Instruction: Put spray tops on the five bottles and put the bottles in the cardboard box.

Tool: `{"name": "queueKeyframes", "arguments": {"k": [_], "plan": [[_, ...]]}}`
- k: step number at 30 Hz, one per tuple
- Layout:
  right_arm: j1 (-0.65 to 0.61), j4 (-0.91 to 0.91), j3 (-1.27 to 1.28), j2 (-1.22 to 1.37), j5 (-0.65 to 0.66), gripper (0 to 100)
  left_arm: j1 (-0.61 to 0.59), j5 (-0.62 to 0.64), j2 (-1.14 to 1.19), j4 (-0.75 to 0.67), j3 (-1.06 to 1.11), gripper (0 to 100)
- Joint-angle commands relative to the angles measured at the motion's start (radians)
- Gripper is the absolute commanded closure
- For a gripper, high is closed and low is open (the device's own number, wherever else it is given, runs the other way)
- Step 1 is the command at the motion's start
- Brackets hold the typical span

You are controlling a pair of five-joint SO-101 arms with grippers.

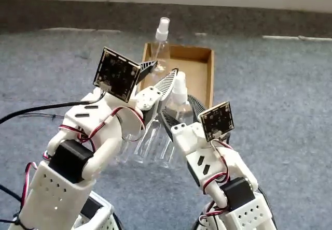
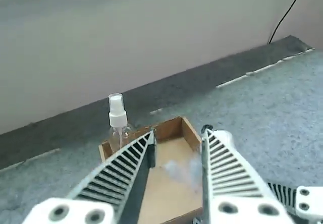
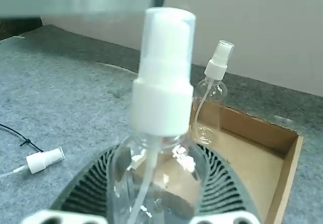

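two capped bottles [image 1: 161,54] [image 1: 179,94], one loose spray top [image 3: 45,159], one cardboard box [image 1: 200,74].

One bottle [image 1: 162,46] stands in the box's [image 1: 202,69] far left corner; a second bottle [image 1: 180,87] sits upright in the right hand [image 3: 151,193], before the box.

Indoor rm — grey carpet [image 1: 280,111], plain wall [image 2: 151,32].

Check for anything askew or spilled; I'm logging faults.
Nothing spilled or damaged. The bottle in the box stands upright, capped; the right gripper holds a second bottle upright. One loose spray top lies on its side on the carpet, likely just awaiting use.
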Motion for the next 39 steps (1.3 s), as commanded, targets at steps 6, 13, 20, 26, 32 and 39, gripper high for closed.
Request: {"name": "queueKeyframes", "arguments": {"k": [6, 13, 20, 26, 32, 39], "plan": [[0.016, -0.018, -0.016, -0.008, 0.0, 98.0, 0.025, -0.044, -0.005, 0.04, 0.018, 85], [0.018, -0.018, -0.013, -0.008, 0.031, 98.0, 0.021, -0.069, -0.007, 0.049, -0.113, 85], [0.019, -0.018, -0.013, -0.016, 0.336, 98.0, -0.159, -0.092, -0.005, 0.213, -0.325, 85], [0.022, -0.068, -0.021, -0.007, 0.239, 99.5, -0.387, -0.14, -0.001, 0.402, -0.338, 85], [0.101, -0.246, -0.12, 0.211, 0.19, 99.5, -0.601, -0.15, 0.002, 0.621, -0.163, 85], [0.094, -0.246, -0.527, 0.737, 0.041, 99.5, -0.805, -0.245, -0.005, 0.414, 0.326, 85]]}}
